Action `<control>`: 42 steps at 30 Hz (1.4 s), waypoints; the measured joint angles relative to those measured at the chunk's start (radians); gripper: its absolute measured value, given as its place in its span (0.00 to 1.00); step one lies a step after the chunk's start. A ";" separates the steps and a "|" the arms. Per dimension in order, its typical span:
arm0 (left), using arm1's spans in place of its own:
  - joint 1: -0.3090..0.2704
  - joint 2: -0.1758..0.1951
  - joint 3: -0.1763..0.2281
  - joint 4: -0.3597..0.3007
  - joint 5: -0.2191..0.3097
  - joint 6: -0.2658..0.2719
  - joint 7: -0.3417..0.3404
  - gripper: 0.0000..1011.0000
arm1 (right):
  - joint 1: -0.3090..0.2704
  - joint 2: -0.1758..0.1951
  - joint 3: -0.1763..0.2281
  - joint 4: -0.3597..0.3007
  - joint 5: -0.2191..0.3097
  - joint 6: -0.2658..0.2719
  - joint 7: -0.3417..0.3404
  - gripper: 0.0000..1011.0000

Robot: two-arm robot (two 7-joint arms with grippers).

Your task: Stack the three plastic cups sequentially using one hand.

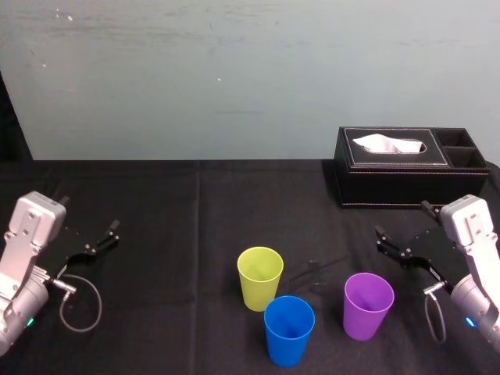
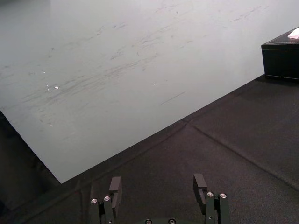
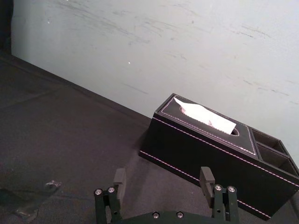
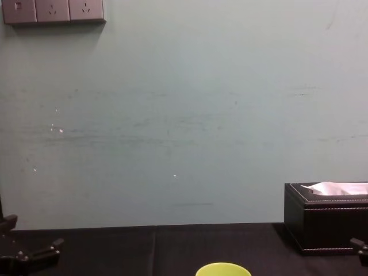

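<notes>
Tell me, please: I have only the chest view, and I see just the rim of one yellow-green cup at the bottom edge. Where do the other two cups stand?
Observer: The blue cup stands upright just in front of the yellow-green cup, nearer the robot and slightly to its right. I cannot tell whether they touch.
Operator: And the purple one?
Observer: The purple cup stands upright and apart, to the right of the blue cup.
Operator: Is any pincer holding something?
Observer: No. The left pincer and the right pincer are both open and empty, one far left, one far right.
</notes>
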 joint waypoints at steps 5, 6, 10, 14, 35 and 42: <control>0.000 0.000 0.000 0.000 0.000 0.000 0.000 0.99 | 0.000 0.000 0.000 0.000 0.000 0.000 0.000 0.99; 0.000 0.000 0.000 0.000 0.000 0.000 0.000 0.99 | 0.000 0.000 0.000 0.000 0.000 0.000 0.000 0.99; 0.000 0.000 0.000 0.000 0.000 0.000 0.000 0.99 | 0.000 0.000 0.000 0.000 0.000 0.000 0.000 0.99; 0.000 0.000 0.000 0.000 0.000 0.000 0.000 0.99 | 0.000 0.000 0.000 0.000 0.000 0.000 0.000 0.99; 0.000 0.000 0.000 0.000 0.000 0.000 0.000 0.99 | 0.000 0.000 0.000 0.000 0.000 0.000 0.000 0.99; 0.000 0.000 0.000 0.000 0.000 0.000 0.000 0.99 | 0.000 0.000 0.000 0.000 0.000 0.000 0.000 0.99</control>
